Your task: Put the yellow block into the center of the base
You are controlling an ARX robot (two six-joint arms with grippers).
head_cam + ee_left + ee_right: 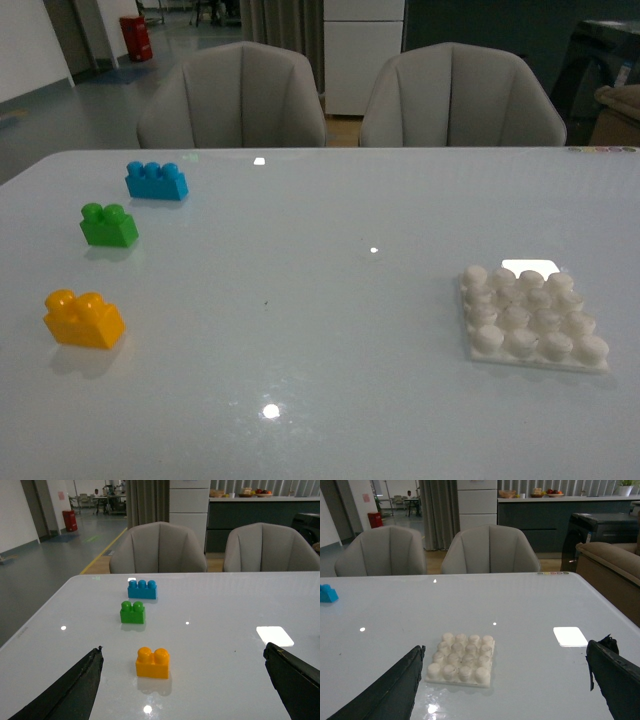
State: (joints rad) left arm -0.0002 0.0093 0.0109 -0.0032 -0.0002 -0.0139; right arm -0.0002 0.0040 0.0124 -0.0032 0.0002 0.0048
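Dim, bluish indoor light throughout. The glossy desk [330, 330] shows small bright spots and one square glare patch [528, 266]; shadows are faint, focus slightly soft.

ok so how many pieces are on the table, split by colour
yellow block: 1
green brick: 1
blue brick: 1
white base: 1
total: 4
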